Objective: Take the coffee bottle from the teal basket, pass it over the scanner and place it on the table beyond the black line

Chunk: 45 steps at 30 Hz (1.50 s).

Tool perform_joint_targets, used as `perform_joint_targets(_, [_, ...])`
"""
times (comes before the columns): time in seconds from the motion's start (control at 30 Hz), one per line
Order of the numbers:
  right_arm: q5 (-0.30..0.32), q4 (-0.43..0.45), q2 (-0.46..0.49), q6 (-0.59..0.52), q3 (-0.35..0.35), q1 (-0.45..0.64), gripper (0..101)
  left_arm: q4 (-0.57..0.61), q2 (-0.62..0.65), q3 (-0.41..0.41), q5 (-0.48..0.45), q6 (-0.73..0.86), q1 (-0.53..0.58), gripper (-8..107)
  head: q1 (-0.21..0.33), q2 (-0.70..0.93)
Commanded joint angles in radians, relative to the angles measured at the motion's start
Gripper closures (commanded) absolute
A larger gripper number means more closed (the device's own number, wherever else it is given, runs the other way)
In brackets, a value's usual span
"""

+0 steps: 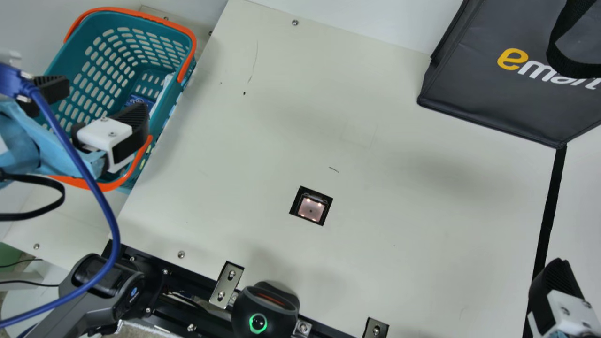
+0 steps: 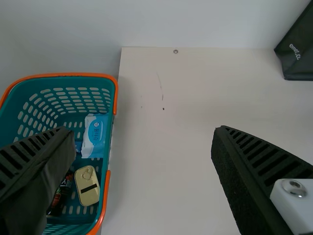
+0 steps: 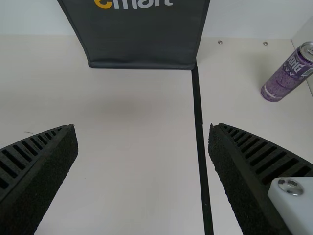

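Observation:
My left gripper (image 1: 97, 104) is over the teal basket (image 1: 105, 35) at the main view's left, its fingers wide apart. In the left wrist view, this gripper (image 2: 142, 147) is open with nothing between its fingers. A dark bottle (image 2: 59, 198), likely the coffee, lies in the basket (image 2: 113, 132), partly hidden by one finger. The scanner window (image 1: 311, 209) is set into the table. My right gripper (image 1: 556, 300) is at the lower right, beside the black line (image 1: 547, 220). The right wrist view has that gripper (image 3: 142, 147) open and empty above the table.
A gold tin (image 2: 87, 186) and a light blue packet (image 2: 95, 136) share the basket. A dark bag (image 1: 488, 94) stands at the back right. Beyond the line is a purple can (image 3: 289, 73). A black device with a green ring (image 1: 265, 310) sits at the front edge.

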<state>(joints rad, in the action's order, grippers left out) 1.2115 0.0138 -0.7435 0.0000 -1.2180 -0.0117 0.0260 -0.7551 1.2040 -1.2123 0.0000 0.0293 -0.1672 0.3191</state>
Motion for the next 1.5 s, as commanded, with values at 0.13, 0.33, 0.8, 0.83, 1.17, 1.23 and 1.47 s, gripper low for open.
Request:
perform_joint_targets(0.13, [0.0,0.0,0.0,0.0,0.0,0.0,6,0.0,0.0,0.0,0.0,0.0,0.0,9,0.029,0.002])
perform_joint_targets(0.33, [0.0,0.0,0.0,0.0,0.0,0.0,6,-0.001,-0.001,0.0,0.0,-0.002,-0.001,9,0.029,0.002])
perform_joint_targets(0.8, [0.0,0.0,0.0,0.0,0.0,0.0,6,-0.025,-0.009,-0.02,0.011,-0.096,-0.131,9,0.029,0.002])
perform_joint_targets(0.83, [0.0,0.0,0.0,0.0,0.0,0.0,6,-0.027,-0.009,-0.022,0.013,-0.102,-0.144,9,0.029,0.002])
perform_joint_targets(1.17, [0.0,0.0,0.0,0.0,0.0,0.0,6,0.009,-0.037,-0.06,0.058,-0.07,-0.323,9,0.029,0.002])
perform_joint_targets(1.23, [0.0,0.0,0.0,0.0,0.0,0.0,6,0.03,-0.053,-0.066,0.072,-0.039,-0.373,9,0.029,0.002])
perform_joint_targets(1.47, [0.0,0.0,0.0,0.0,0.0,0.0,6,0.127,-0.137,-0.076,0.122,0.131,-0.561,9,0.029,0.002])
